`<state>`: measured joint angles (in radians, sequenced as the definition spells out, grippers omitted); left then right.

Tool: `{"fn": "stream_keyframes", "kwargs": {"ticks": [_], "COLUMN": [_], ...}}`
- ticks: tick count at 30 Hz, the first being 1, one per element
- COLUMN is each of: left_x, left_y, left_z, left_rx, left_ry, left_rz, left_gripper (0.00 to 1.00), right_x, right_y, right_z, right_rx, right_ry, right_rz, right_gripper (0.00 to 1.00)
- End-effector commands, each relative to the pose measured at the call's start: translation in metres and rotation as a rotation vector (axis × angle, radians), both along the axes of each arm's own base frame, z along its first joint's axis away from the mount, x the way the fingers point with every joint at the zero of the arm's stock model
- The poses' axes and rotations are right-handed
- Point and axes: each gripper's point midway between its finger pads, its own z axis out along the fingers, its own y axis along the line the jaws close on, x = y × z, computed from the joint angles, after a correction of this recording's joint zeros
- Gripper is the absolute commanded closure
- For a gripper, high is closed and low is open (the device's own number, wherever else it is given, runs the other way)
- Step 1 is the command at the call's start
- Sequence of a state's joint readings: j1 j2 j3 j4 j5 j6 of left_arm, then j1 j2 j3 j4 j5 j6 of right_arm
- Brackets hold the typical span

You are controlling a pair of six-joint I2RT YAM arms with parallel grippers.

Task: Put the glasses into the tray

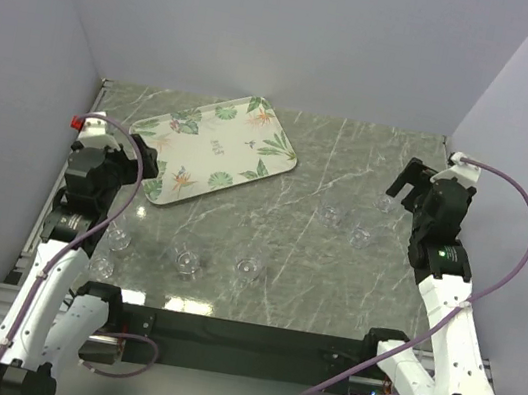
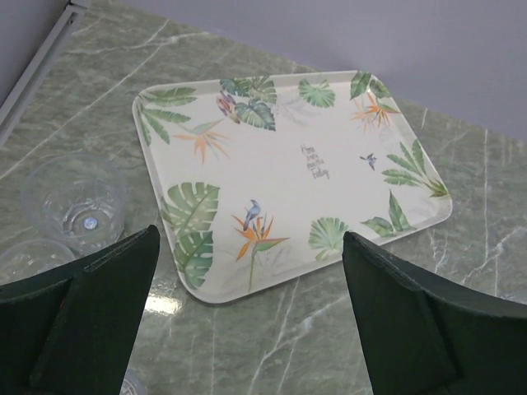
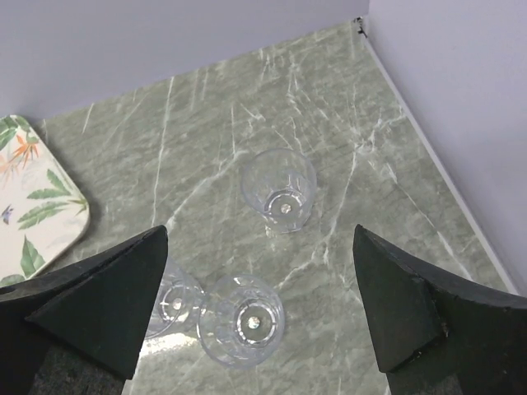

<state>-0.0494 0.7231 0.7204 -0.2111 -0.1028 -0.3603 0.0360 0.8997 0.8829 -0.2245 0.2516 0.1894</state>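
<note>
The tray (image 1: 213, 149), cream with green leaves and orange flowers, lies empty at the back left. Several clear glasses stand on the marble. Three are on the right (image 1: 334, 215) (image 1: 359, 239) (image 1: 386, 204), two near the front middle (image 1: 248, 271) (image 1: 189, 263) and two by the left arm (image 1: 120, 234) (image 1: 102, 267). My left gripper (image 1: 144, 165) hovers open just off the tray's (image 2: 288, 173) near corner, with a glass (image 2: 76, 202) to its left. My right gripper (image 3: 260, 239) is open above three glasses (image 3: 280, 188) (image 3: 243, 319) (image 3: 174, 303), holding nothing.
Grey walls close the table at the back and on both sides. A metal rail runs along the left edge (image 2: 41, 62). The tray's corner (image 3: 33, 206) shows at the left of the right wrist view. Purple cables loop from both arms.
</note>
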Motion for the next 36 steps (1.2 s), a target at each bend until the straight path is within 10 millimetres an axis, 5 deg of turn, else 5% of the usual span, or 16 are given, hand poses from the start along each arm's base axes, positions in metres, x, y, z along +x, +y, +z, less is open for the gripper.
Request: {"fn": "stream_keyframes", "kwargs": {"ticks": [1, 6, 9, 16, 17, 25, 36], "left_x": [0.002, 0.003, 0.006, 0.012, 0.011, 0.013, 0.019], "left_y": [-0.002, 0.008, 0.014, 0.029, 0.047, 0.092, 0.141], "left_z": [0.021, 0.018, 0.015, 0.015, 0.013, -0.002, -0.072], "left_rx": [0.009, 0.019, 0.016, -0.090, -0.111, -0.304, -0.462], "left_ry": [-0.084, -0.064, -0.037, -0.004, 0.007, 0.078, 0.398], "left_rz": [-0.014, 0.044, 0.081, 0.084, 0.129, 0.282, 0.560], "left_gripper": [0.01, 0.01, 0.01, 0.01, 0.01, 0.03, 0.12], "right_x": [0.003, 0.006, 0.003, -0.020, -0.028, -0.045, -0.038], "right_y": [0.003, 0.033, 0.067, 0.117, 0.126, 0.141, 0.131], "right_z": [0.030, 0.032, 0.023, -0.009, -0.013, -0.028, -0.031], "right_rx": [-0.018, -0.147, -0.276, -0.176, -0.146, -0.083, -0.114], "right_ry": [-0.081, -0.079, -0.040, 0.060, 0.054, 0.038, 0.060], "right_rz": [0.035, 0.279, 0.561, 0.901, 0.967, 1.062, 1.007], "right_gripper": [0.00, 0.00, 0.00, 0.00, 0.00, 0.00, 0.01]}}
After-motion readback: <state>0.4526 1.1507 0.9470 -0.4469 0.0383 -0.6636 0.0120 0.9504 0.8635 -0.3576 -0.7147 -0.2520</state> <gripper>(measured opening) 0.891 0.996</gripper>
